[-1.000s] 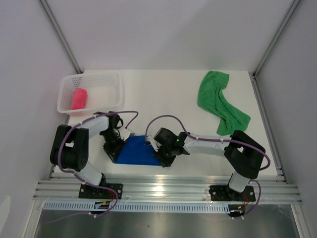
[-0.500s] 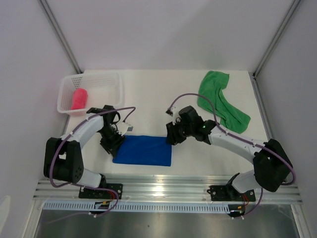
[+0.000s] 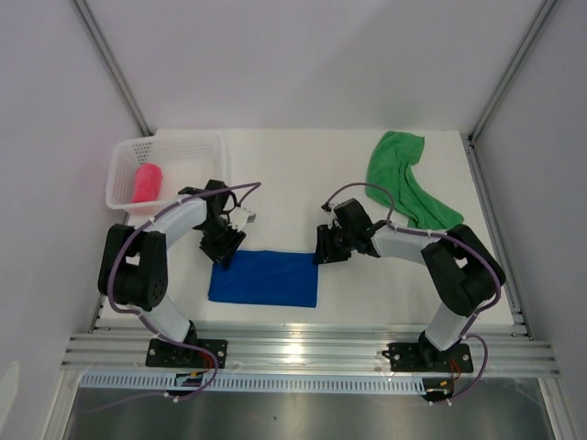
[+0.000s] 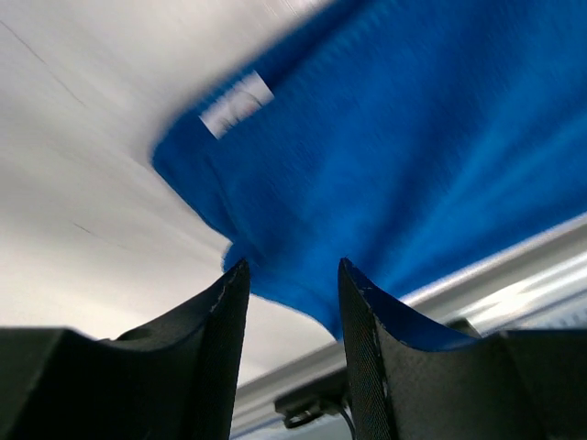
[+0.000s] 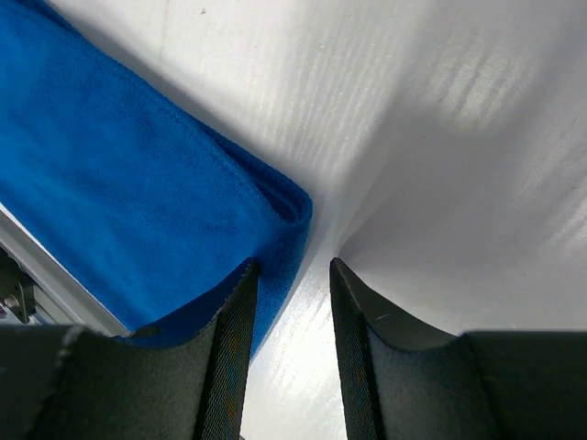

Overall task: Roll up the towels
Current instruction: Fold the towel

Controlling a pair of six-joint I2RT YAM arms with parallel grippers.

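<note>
Blue towel [image 3: 264, 279] lay flat as a folded rectangle nr front edge of worktop [image 3: 284, 174], betw. the arms. L pincer [image 3: 225, 249] at its far-left corner, jaws apart, nothing clamped. R pincer [image 3: 326, 249] at far-right corner, jaws also apart, empty. Pink towel [image 3: 147, 182] rolled, inside white basket [image 3: 174, 144], far left. Green towel [image 3: 404, 188] crumpled, far right, well apart from blue.

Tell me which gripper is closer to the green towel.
Right. The right gripper hovers at the far right corner of the blue towel, a short way from the green towel; the left gripper is at the far left corner, much farther off.
</note>
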